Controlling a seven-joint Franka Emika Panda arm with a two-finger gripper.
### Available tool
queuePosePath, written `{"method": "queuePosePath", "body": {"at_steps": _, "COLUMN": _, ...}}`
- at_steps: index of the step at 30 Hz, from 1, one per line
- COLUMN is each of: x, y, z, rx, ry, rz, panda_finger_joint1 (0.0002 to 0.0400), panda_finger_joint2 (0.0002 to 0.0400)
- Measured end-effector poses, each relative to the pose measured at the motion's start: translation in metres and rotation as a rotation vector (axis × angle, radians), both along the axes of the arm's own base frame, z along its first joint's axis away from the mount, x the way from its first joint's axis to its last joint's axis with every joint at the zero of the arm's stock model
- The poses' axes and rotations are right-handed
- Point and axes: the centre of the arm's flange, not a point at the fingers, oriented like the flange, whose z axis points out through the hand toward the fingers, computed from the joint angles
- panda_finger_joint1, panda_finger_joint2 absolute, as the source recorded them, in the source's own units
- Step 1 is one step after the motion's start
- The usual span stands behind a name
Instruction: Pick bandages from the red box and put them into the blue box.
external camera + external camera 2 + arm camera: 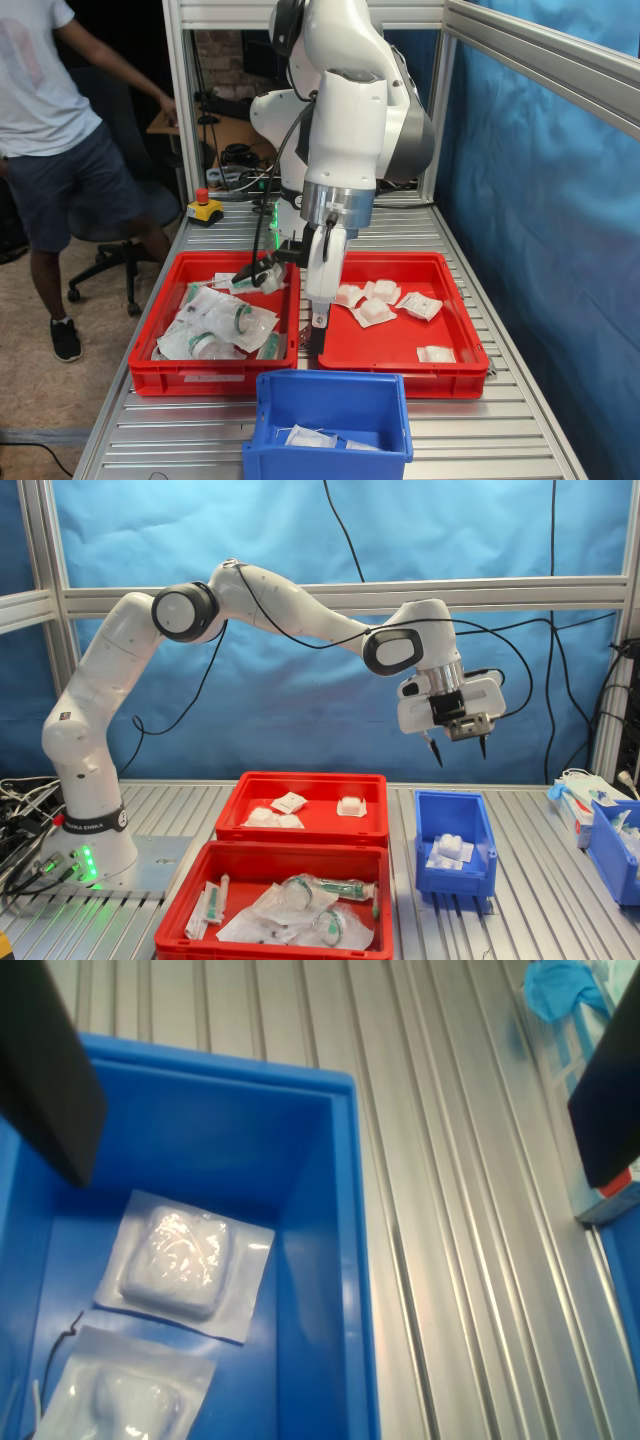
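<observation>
While the arm hangs high over the table, a left-to-right pass across the second exterior view starts at the red box (300, 825) with the white bandages (289, 803) scattered on its floor; nearer the camera sits its twin red crate (200, 905) full of clear pouches. Next comes the gripper (459, 748), raised well above the blue box (452, 868), its two dark fingers spread apart with nothing between them. In the wrist view those fingers frame the blue box's inside, where two packets already lie flat on the bottom, close together with a narrow gap between them, one plump pad (180, 1262) sealed in thin film. Further right stands another blue bin (612, 850) with supplies. The bandages look very light, soft and squashy, and the film wrapper seems slick and crinkly, so a pinch on the flat margin would probably slip or fold. Closing the fingers across the padded middle seems the better hold, gently, since the pad will compress.
</observation>
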Motion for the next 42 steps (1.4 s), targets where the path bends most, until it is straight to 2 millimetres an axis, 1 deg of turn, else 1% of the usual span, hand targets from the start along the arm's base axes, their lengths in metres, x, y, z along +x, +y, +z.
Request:
{"method": "queuePosePath", "body": {"at_steps": 3, "x": -0.001, "y": 0.0, "z": 0.007, "rx": 0.004, "ry": -0.008, "rz": 0.0, "panda_finger_joint1": 0.04, "panda_finger_joint2": 0.04}}
{"method": "queuePosePath", "body": {"at_steps": 7, "x": -0.006, "y": -0.003, "z": 0.022, "rx": 0.019, "ry": -0.023, "rz": -0.002, "panda_finger_joint1": 0.04, "panda_finger_joint2": 0.04}}
{"method": "queuePosePath", "body": {"at_steps": 9, "x": -0.008, "y": -0.004, "z": 0.026, "rx": 0.026, "ry": -0.026, "rz": -0.004, "panda_finger_joint1": 0.04, "panda_finger_joint2": 0.04}}
{"method": "queuePosePath", "body": {"at_steps": 12, "x": -0.019, "y": -0.005, "z": 0.035, "rx": 0.05, "ry": -0.024, "rz": -0.005, "panda_finger_joint1": 0.04, "panda_finger_joint2": 0.04}}
{"method": "queuePosePath", "body": {"at_steps": 19, "x": -0.036, "y": -0.004, "z": 0.044, "rx": 0.093, "ry": -0.012, "rz": -0.001, "panda_finger_joint1": 0.04, "panda_finger_joint2": 0.04}}
{"method": "queuePosePath", "body": {"at_steps": 20, "x": -0.042, "y": -0.004, "z": 0.047, "rx": 0.105, "ry": -0.009, "rz": 0.001, "panda_finger_joint1": 0.04, "panda_finger_joint2": 0.04}}
{"method": "queuePosePath", "body": {"at_steps": 22, "x": -0.044, "y": -0.004, "z": 0.048, "rx": 0.11, "ry": -0.008, "rz": 0.002, "panda_finger_joint1": 0.04, "panda_finger_joint2": 0.04}}
{"method": "queuePosePath", "body": {"at_steps": 26, "x": -0.059, "y": -0.005, "z": 0.053, "rx": 0.124, "ry": 0.004, "rz": 0.012, "panda_finger_joint1": 0.04, "panda_finger_joint2": 0.04}}
{"method": "queuePosePath", "body": {"at_steps": 27, "x": -0.067, "y": -0.006, "z": 0.054, "rx": 0.125, "ry": 0.011, "rz": 0.017, "panda_finger_joint1": 0.04, "panda_finger_joint2": 0.04}}
{"method": "queuePosePath", "body": {"at_steps": 29, "x": -0.074, "y": -0.006, "z": 0.055, "rx": 0.126, "ry": 0.018, "rz": 0.022, "panda_finger_joint1": 0.04, "panda_finger_joint2": 0.04}}
{"method": "queuePosePath", "body": {"at_steps": 30, "x": -0.079, "y": -0.007, "z": 0.055, "rx": 0.127, "ry": 0.022, "rz": 0.024, "panda_finger_joint1": 0.04, "panda_finger_joint2": 0.04}}
{"method": "queuePosePath", "body": {"at_steps": 31, "x": -0.087, "y": -0.007, "z": 0.055, "rx": 0.126, "ry": 0.032, "rz": 0.029, "panda_finger_joint1": 0.04, "panda_finger_joint2": 0.04}}
{"method": "queuePosePath", "body": {"at_steps": 34, "x": -0.101, "y": -0.008, "z": 0.054, "rx": 0.124, "ry": 0.047, "rz": 0.035, "panda_finger_joint1": 0.04, "panda_finger_joint2": 0.04}}
{"method": "queuePosePath", "body": {"at_steps": 35, "x": -0.11, "y": -0.008, "z": 0.053, "rx": 0.122, "ry": 0.057, "rz": 0.04, "panda_finger_joint1": 0.04, "panda_finger_joint2": 0.04}}
{"method": "queuePosePath", "body": {"at_steps": 41, "x": -0.133, "y": -0.007, "z": 0.052, "rx": 0.108, "ry": 0.081, "rz": 0.054, "panda_finger_joint1": 0.04, "panda_finger_joint2": 0.04}}
{"method": "queuePosePath", "body": {"at_steps": 42, "x": -0.14, "y": -0.008, "z": 0.052, "rx": 0.105, "ry": 0.093, "rz": 0.056, "panda_finger_joint1": 0.04, "panda_finger_joint2": 0.04}}
